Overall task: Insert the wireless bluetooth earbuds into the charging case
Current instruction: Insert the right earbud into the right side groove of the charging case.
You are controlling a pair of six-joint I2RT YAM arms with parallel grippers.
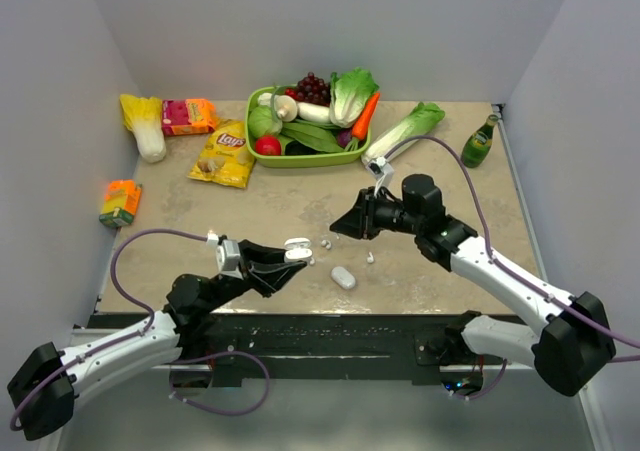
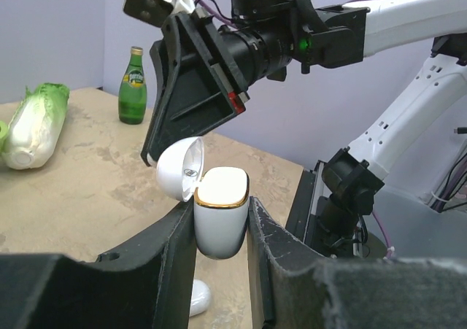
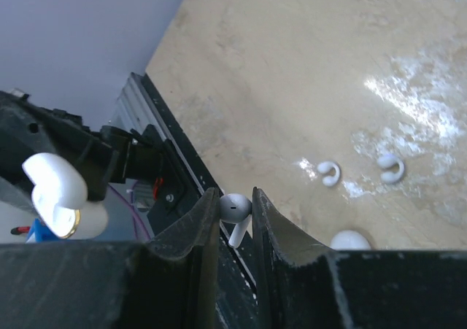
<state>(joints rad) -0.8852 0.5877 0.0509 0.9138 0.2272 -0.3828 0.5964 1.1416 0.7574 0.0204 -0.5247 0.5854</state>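
Observation:
My left gripper (image 1: 290, 262) (image 2: 221, 223) is shut on a white charging case (image 2: 221, 212) (image 1: 297, 254) with a gold rim. It holds the case upright above the table, with the lid (image 2: 180, 168) swung open to the back. My right gripper (image 1: 338, 227) (image 3: 235, 206) is shut on a white stemmed earbud (image 3: 235, 211), pinched by its head with the stem pointing down. It hovers just beyond the open case (image 3: 57, 195). Three more small white earbuds (image 3: 330, 172) (image 3: 392, 167) lie loose on the table (image 1: 326, 243) (image 1: 371, 257).
A second, closed white case (image 1: 343, 277) (image 2: 198, 298) (image 3: 352, 240) lies on the table near the front edge. At the back are a green basket (image 1: 300, 159) of vegetables, a chips bag (image 1: 224, 154), a green bottle (image 1: 479, 143) and a lettuce (image 1: 405, 131). An orange carton (image 1: 120, 202) sits at the left.

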